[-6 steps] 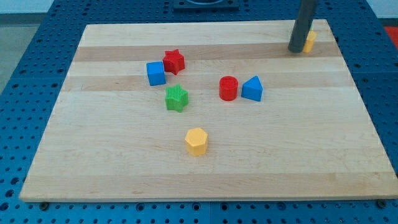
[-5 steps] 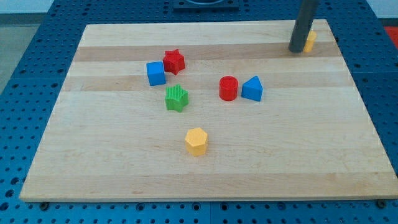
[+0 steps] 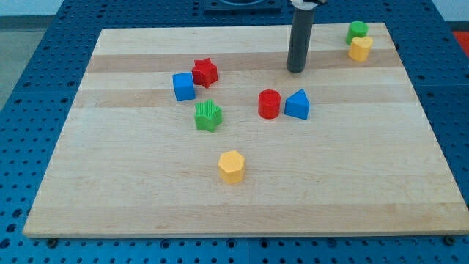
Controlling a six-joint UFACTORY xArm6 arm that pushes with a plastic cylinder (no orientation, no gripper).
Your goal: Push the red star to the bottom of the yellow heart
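A: Board (image 3: pixel 110 191), rod?
B: My tip (image 3: pixel 295 70) rests far-centre, beyond the red cylinder (image 3: pixel 269 104). No jaws on this rig.
A: Targets?
B: Red star (image 3: pixel 205 72) far-left, touching the blue cube (image 3: pixel 183 86); yellow heart (image 3: pixel 360 49) far-right corner.

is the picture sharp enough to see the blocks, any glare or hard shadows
Camera view: sharp throughout, even soft light, no glare on the wooden board; the red star and yellow heart have crisp edges; my tip casts only a faint shadow; the board's edges converge toward the view's top.
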